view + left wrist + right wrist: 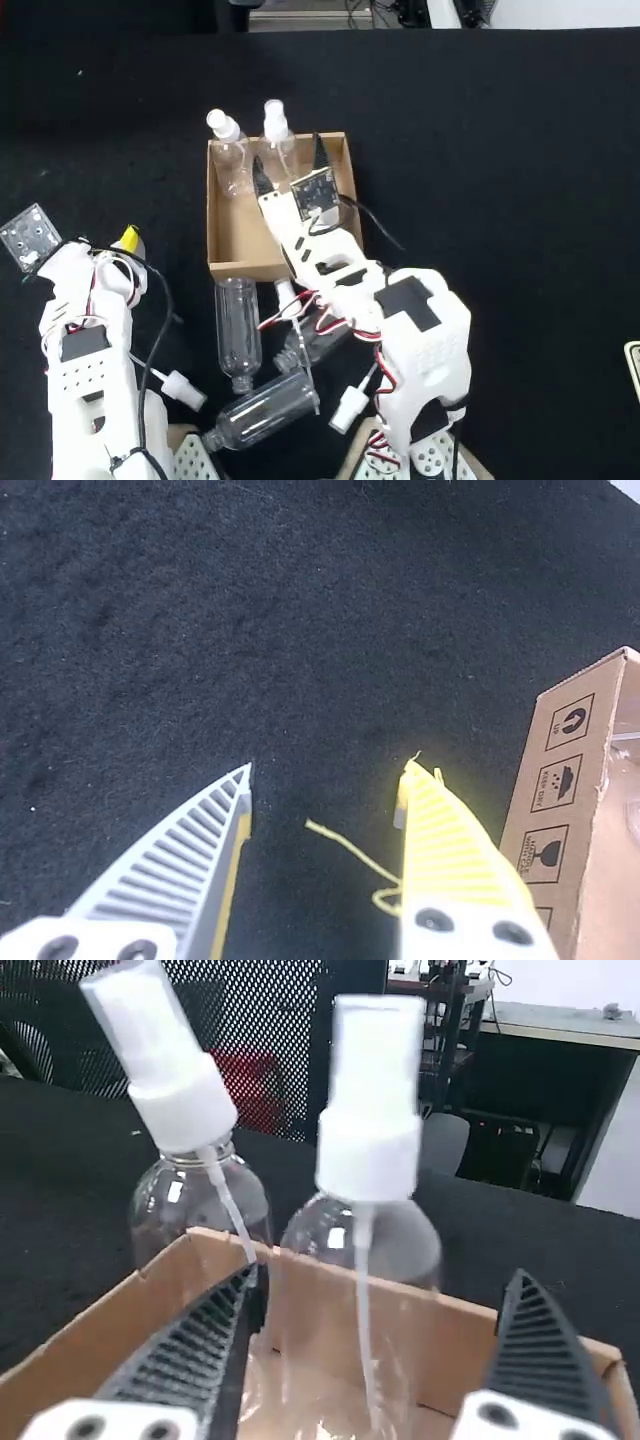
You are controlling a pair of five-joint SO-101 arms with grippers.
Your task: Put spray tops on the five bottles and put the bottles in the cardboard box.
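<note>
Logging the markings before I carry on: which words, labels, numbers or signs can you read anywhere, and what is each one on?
No word or number reads clearly.
cardboard box, outer side wall: three framed handling signs stacked one above the other. The lowest looks like a glass, and the tiny captions under them are too small to read.
capped bottles in the box: no label seen.

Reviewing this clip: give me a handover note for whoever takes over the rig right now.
Left pincer: open, empty, above the table beside the box.
Right pincer: open, empty, over the box at the capped bottles.
Done: two capped bottles stand in the box.
Left: two uncapped bottles lie by the arm bases, a third seems half hidden under the right arm; loose spray tops lie among them. Cap each, then box.
</note>
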